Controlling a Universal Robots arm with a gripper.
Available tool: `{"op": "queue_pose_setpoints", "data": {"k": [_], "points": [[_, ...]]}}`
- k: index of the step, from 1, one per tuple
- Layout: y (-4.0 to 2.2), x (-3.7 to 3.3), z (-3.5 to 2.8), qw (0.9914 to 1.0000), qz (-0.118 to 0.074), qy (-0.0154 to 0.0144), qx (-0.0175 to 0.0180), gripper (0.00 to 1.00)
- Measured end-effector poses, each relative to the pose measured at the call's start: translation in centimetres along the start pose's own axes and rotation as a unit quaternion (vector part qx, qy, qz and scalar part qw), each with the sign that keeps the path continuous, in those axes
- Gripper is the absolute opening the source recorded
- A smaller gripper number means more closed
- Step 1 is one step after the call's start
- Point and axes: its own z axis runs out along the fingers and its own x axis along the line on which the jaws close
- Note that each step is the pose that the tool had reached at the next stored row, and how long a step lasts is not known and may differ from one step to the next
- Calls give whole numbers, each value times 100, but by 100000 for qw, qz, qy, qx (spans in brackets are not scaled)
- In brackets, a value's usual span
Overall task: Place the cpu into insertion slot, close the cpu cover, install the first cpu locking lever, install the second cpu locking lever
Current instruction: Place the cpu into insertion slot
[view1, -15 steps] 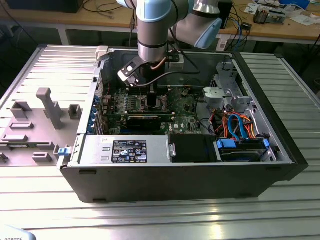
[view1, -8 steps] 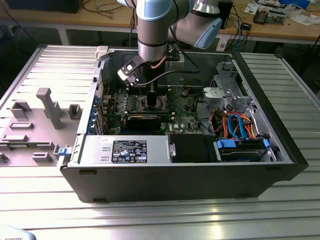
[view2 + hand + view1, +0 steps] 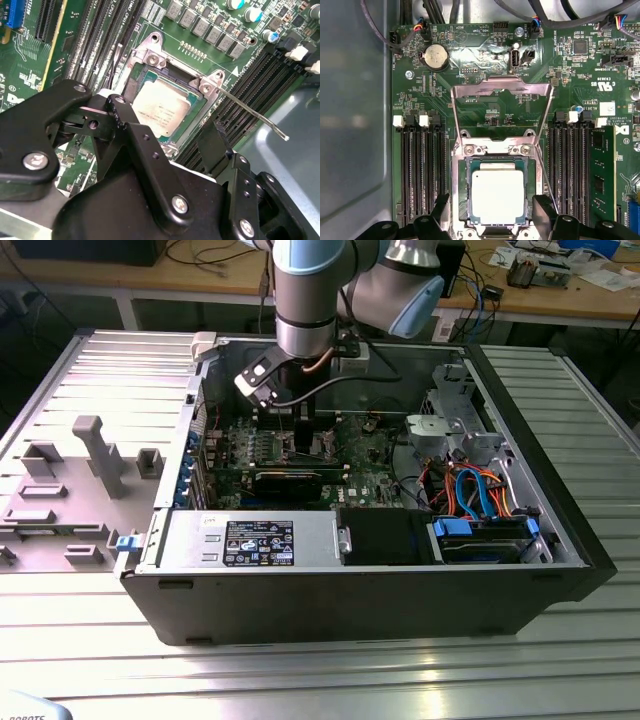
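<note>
the cpu (image 3: 497,196) lies seated in its socket (image 3: 470,165), so placing looks done; the cpu cover (image 3: 502,86) stands open, a locking lever (image 3: 250,111) unlatched. the end effector (image 3: 492,207) hovers released above it, holding nothing.

From here this looks like a robotics lab or an electronics workshop. In the exterior view an open computer case (image 3: 350,605) sits on a ribbed metal table (image 3: 300,680), with its green motherboard (image 3: 375,475) bared beneath the robot arm (image 3: 310,300). Grey fixture blocks (image 3: 95,455) stand at the left of the frame. Wooden benches (image 3: 100,275) run along the top edge, strewn with loose cables (image 3: 215,255), and small electronic parts (image 3: 540,270) lie at the upper right.
</note>
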Motion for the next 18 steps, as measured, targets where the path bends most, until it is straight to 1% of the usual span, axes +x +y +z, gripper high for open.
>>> {"op": "queue_pose_setpoints", "data": {"k": [7, 11, 17, 18], "points": [[1, 0, -2, 100000, -4, -16, 31, 75], [1, 0, -29, 100000, 0, -6, 24, 75], [1, 0, -33, 100000, 0, -11, 27, 75], [1, -1, -44, 100000, 0, -37, 46, 74]]}}
